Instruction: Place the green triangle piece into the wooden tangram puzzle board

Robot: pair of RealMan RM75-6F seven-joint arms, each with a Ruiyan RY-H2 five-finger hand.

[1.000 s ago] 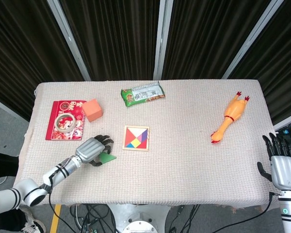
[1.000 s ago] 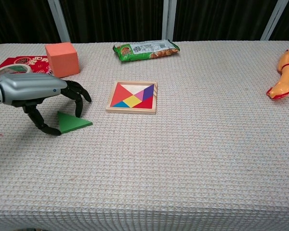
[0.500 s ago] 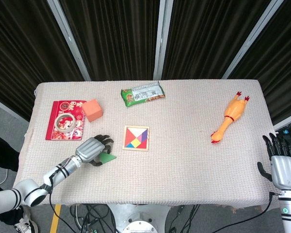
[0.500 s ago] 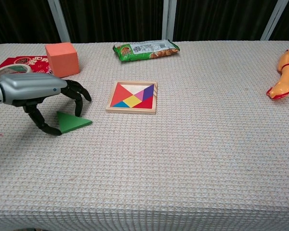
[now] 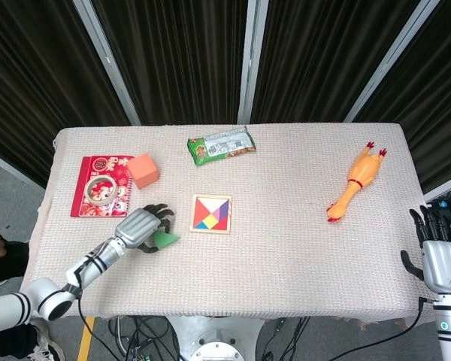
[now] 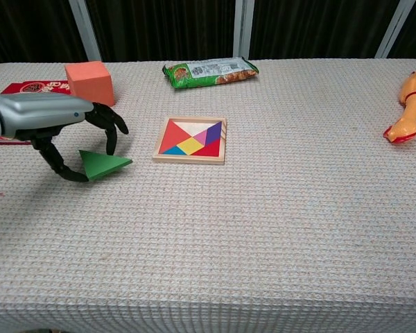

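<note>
The green triangle (image 5: 165, 239) (image 6: 105, 165) is pinched between the thumb and fingers of my left hand (image 5: 141, 228) (image 6: 48, 118). It is tilted, just above the cloth, left of the wooden tangram board (image 5: 211, 232) (image 6: 188, 161). The board lies flat near the table's middle with several coloured pieces inside it. My right hand (image 5: 441, 259) hangs off the table's right front corner, fingers apart and empty; the chest view does not show it.
An orange cube (image 5: 143, 170) (image 6: 89, 84) and a red booklet (image 5: 83, 177) with a tape roll (image 5: 99, 188) lie behind my left hand. A green snack packet (image 5: 221, 145) (image 6: 209, 71) is at the back. A rubber chicken (image 5: 355, 183) (image 6: 410, 97) lies on the right.
My left hand has closed on the green triangle and raised it a little off the cloth, shifting slightly toward the back. The right hand has barely moved.
</note>
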